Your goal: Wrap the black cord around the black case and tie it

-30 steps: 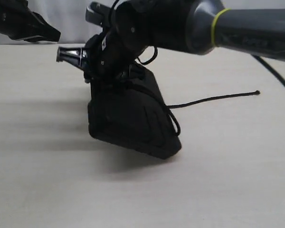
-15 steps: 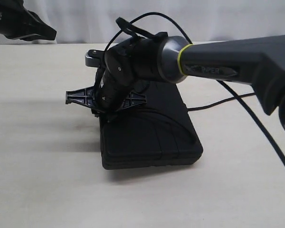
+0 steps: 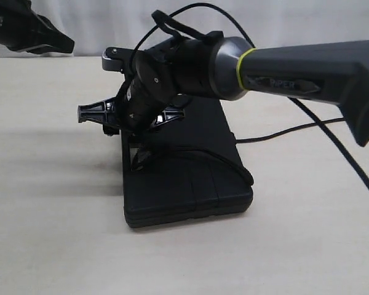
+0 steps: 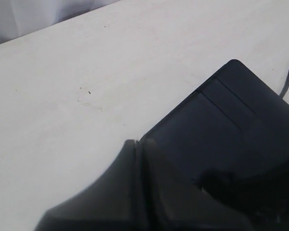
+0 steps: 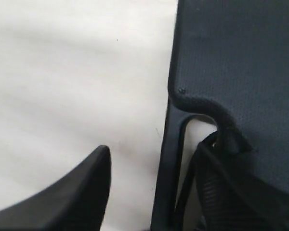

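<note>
Black case (image 3: 190, 184) lies flat on the tan table (image 3: 55, 246), lower middle of the exterior frame. The black cord (image 3: 277, 132) only lies in a loose curve across its face, with a slack tail running off toward the right edge of the frame. No knot anywhere that I can see.

What worries me, front to back: nothing pins that curve of cord on the near half of the case. Any tug on the tail probably slides it off the corner, and then there's no wrap at all.

Behind that, the right gripper (image 3: 130, 118) hangs over the left edge of the case, at the handle end, jaws spread wide and holding nothing. In its wrist view one finger (image 5: 77, 192) sits outside the case edge and the other sits over the handle opening. If it closes from there, my guess is it grabs the handle bar rather than the cord. It could also catch both and drag the whole case sideways.

Farthest back, the left gripper (image 4: 135, 144) sits in the upper left of the exterior frame, well apart from everything and pinched closed on nothing. So it isn't holding the case down if the right arm pulls.

Containers: the case is the only one. It's closed, so I can't tell what's inside, if anything.
</note>
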{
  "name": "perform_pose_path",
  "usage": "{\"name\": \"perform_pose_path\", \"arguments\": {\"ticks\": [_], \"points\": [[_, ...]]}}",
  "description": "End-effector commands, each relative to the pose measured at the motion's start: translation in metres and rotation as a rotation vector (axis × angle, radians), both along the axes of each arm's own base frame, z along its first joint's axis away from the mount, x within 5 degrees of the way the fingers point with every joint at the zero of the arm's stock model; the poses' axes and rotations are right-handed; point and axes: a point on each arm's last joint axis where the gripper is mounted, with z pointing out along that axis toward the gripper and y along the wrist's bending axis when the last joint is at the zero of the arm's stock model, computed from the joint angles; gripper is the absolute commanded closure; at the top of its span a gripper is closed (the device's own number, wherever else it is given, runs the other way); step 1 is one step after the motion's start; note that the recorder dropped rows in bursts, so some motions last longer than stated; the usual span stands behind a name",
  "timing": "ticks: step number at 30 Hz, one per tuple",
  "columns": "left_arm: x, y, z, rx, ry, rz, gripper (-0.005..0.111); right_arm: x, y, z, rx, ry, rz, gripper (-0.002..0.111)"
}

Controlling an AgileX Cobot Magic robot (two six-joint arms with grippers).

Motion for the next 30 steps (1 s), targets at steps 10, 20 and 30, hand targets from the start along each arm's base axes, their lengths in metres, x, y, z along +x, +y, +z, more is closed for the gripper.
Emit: {"name": "perform_pose_path", "arguments": {"ticks": [10,20,30], "points": [[-0.015,-0.037,-0.005,-0.19,-0.065,-0.459,0.107,0.024,-0.095,0.095,-0.532,-0.042,-0.161,0.055],[-0.04,-0.112,-0.044,0.081,-0.037,-0.838,0.062,0.052,-0.218,0.041,-0.591,0.237,-0.206,0.055],[-0.057,-0.161,-0.053,0.196,-0.237,-1.072,0.056,0.045,-0.253,-0.045,-0.72,0.299,0.191,0.055]]}}
